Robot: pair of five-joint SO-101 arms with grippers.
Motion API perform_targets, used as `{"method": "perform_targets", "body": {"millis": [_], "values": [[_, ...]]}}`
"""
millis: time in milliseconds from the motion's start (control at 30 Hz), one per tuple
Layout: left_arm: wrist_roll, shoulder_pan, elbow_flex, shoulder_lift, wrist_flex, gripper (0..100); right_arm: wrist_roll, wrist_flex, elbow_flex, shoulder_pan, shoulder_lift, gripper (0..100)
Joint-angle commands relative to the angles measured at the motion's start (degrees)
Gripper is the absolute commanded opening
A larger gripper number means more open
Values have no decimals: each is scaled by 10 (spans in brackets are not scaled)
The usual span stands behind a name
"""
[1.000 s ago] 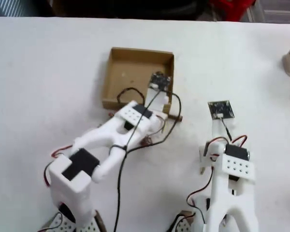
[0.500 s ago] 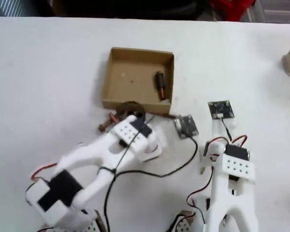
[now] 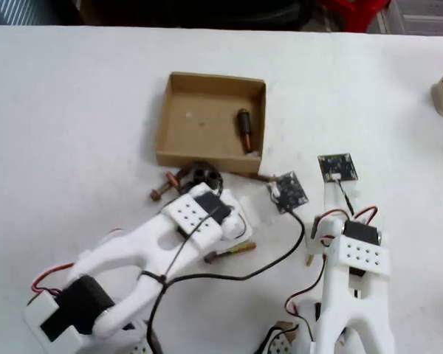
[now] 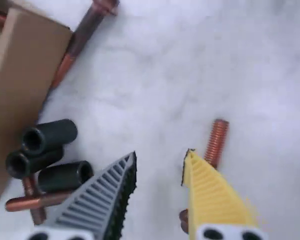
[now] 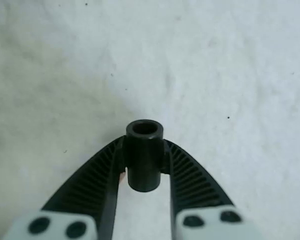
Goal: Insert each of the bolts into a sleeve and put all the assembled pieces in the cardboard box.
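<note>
1. Since the left end effector hangs spread over the desk with nothing in its grasp, the step in hand looks like picking up a bolt. This is best done by centring the gap across the shank and closing near its middle, so it cannot swivel.
2. The nearest bolt lies flat on the desk just beside the yellow finger — outside the gap, not within it.
3. Three black sleeves lie clustered beside the cardboard box, on the side of the grey finger.
4. The right end effector pinches a sleeve upright, bore open — a ready target.
5. One assembled piece lies in the box.
</note>
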Motion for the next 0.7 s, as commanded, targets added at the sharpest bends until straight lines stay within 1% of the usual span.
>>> {"method": "perform_targets", "body": {"millis": [0,67,100,167,233,333,400,500,567,667], "values": [[188,6,-4,-39,3,187,8,-10,-4,4,-15,17],[259,16,1,-58,31,187,8,-10,-4,3,-15,17],[274,22,5,-71,48,187,9,-10,-4,-1,-15,17],[268,36,20,-111,81,186,9,-10,1,-13,-15,17],[263,50,47,-168,93,153,9,-10,4,-18,-15,17],[264,63,106,-270,73,11,9,-10,4,-17,-15,17],[265,65,159,-328,47,44,9,-10,4,-17,-15,17],[267,67,239,-390,-6,16,9,-10,4,-17,-15,17],[268,81,271,-397,-28,22,9,-10,4,-17,-15,17],[274,119,283,-373,-38,21,9,-10,4,-17,-15,17]]}}
